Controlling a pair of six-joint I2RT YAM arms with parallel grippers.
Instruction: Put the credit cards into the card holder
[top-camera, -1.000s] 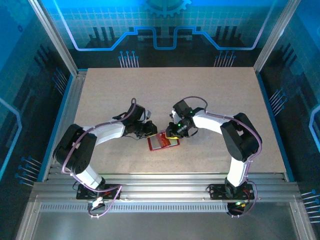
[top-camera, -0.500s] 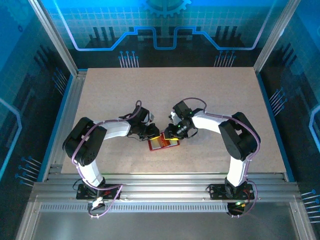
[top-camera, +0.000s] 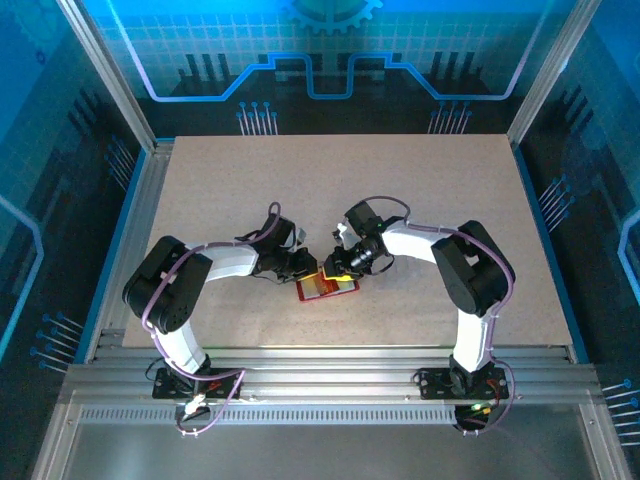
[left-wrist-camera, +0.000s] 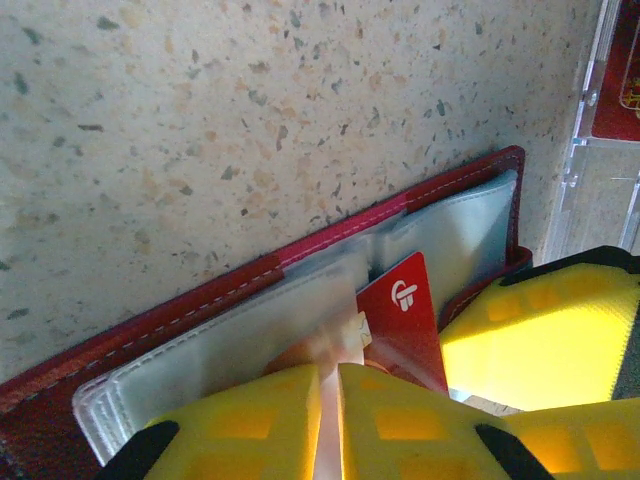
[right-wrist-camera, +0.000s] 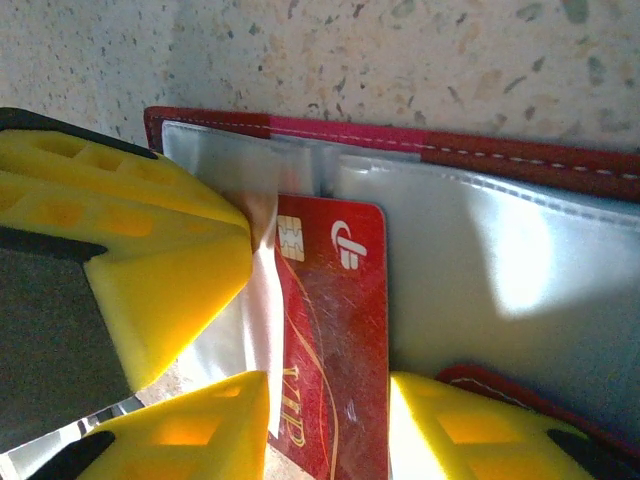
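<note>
The card holder (top-camera: 326, 288) lies open on the table, a red wallet (left-wrist-camera: 150, 335) with clear pockets. My left gripper (left-wrist-camera: 330, 378) is shut on the edge of one clear pocket flap (left-wrist-camera: 300, 320), lifting it. A red credit card (right-wrist-camera: 335, 320) with a chip and "VIP" lettering stands with its top end at the pocket mouth beside the holder's fold (right-wrist-camera: 520, 160). My right gripper (right-wrist-camera: 328, 400) has a finger against each long edge of the card. In the top view the left gripper (top-camera: 306, 266) and the right gripper (top-camera: 334, 267) meet over the holder's far edge.
The speckled tabletop (top-camera: 340, 190) stretches open behind the grippers. The right gripper's clear plastic camera mount shows just beyond the holder in the left wrist view. Aluminium rails (top-camera: 330, 365) run along the table's near edge.
The left arm's elbow has swung inward and its gripper has closed in on the holder's edge. The right gripper has shifted slightly left with the card.
</note>
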